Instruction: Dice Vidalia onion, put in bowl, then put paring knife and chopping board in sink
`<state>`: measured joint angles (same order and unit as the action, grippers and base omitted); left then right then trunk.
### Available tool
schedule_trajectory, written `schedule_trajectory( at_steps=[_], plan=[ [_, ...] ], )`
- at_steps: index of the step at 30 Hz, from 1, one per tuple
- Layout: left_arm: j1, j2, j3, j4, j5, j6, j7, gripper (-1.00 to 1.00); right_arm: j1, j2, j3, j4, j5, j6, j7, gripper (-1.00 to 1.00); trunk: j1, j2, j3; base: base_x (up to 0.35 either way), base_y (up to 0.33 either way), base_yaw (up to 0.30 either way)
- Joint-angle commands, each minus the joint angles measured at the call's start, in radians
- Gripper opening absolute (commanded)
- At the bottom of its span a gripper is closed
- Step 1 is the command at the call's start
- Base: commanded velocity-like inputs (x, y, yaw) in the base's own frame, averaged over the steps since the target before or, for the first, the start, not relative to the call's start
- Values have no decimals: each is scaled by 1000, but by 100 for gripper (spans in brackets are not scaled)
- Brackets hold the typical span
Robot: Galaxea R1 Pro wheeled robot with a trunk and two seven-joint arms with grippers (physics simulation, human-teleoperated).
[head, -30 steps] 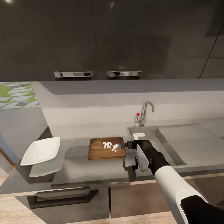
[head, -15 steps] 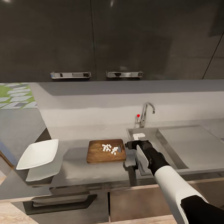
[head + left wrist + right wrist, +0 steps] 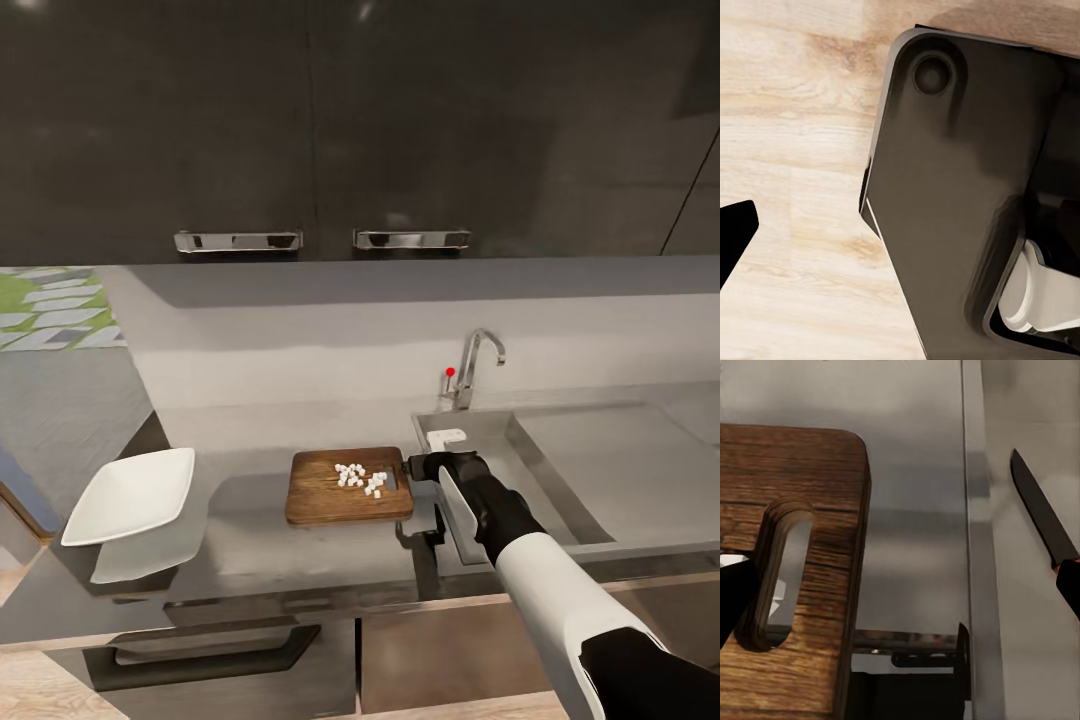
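Tiny white onion cubes (image 3: 359, 478) lie on the brown wooden chopping board (image 3: 330, 492) on the grey desk (image 3: 250, 540). The right end effector (image 3: 418, 465), grip state unclear, sits at the board's right edge.

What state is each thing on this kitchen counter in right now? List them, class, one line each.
chopping board: flat on the countertop, beside the sink.
diced onion: loose white cubes on the board.
bowl: empty, left of the board.
paring knife: lying beyond the board's slotted end.
right gripper: at the board's edge; grip unclear.
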<state>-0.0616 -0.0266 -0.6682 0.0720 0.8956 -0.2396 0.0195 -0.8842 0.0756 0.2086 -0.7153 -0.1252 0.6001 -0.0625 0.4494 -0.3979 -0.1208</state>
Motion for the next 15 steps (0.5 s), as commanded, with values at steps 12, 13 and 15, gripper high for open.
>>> schedule_trajectory(
  at_steps=[12,13,15],
  plan=[
    [-1,-1,-5,3,0,-4,2,100,-1,0,3,-1,-10,4,-7,100,1,-2,-6,0,0,0],
    [-1,-1,-5,3,0,-4,2,100,-1,0,3,-1,-10,4,-7,100,1,-2,-6,0,0,0],
    [-1,-1,-5,3,0,-4,2,100,-1,0,3,-1,-10,4,-7,100,1,-2,-7,0,0,0]
  ],
)
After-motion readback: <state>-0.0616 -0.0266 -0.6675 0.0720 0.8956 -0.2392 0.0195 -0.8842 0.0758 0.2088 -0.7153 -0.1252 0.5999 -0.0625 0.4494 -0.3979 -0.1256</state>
